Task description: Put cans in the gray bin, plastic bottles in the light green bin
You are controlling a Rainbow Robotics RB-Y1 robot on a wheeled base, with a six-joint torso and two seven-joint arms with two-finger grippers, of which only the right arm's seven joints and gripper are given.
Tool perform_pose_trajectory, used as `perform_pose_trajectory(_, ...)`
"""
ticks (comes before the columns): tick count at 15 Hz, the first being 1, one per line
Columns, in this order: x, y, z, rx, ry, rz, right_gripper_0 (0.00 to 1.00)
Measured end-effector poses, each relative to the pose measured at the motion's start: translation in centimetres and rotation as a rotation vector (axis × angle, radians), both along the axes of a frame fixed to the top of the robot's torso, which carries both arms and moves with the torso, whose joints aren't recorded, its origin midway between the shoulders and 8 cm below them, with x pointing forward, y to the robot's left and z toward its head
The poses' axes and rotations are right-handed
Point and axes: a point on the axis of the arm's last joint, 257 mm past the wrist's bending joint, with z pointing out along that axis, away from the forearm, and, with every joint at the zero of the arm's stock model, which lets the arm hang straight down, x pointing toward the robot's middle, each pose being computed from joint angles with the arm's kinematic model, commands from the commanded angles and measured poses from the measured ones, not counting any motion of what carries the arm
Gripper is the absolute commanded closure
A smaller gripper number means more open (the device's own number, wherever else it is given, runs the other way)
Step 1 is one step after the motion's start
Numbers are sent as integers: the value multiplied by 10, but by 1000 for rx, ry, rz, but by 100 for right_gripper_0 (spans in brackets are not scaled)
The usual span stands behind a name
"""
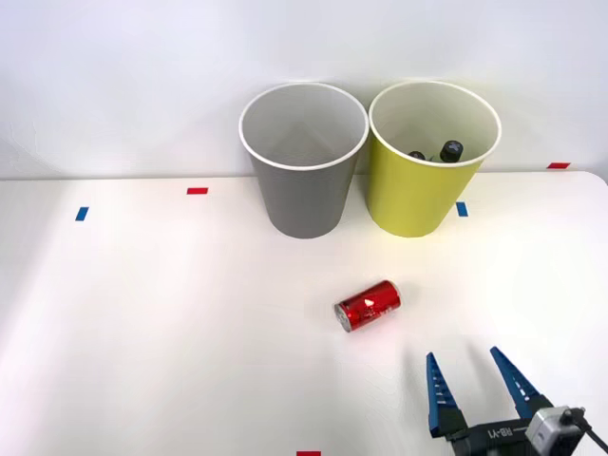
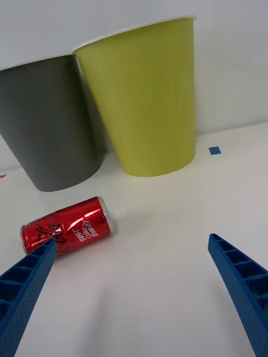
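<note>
Watching the right gripper (image 1: 475, 385), I am seeing its blue fingers (image 2: 240, 279) spread wide and gripping nothing. The red can (image 1: 368, 305) is lying on its side on the white table (image 1: 142, 323), in front of the gray bin (image 1: 302, 157) and light green bin (image 1: 432, 161), where bottle caps (image 1: 451, 150) are poking up.

The right gripper (image 1: 475, 369) hovers low near the counter's (image 1: 142, 332) front right corner, its blue fingers (image 2: 240, 279) spread wide, holding nothing.
</note>
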Motion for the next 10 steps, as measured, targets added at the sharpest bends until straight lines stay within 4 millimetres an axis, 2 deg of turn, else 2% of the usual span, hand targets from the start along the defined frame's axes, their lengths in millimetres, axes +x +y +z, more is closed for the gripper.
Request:
perform_pose_trajectory(5,27,3,7,-74,239,-16,6)
perform_pose_trajectory(10,30,-9,-1,-59,529,-116,6)
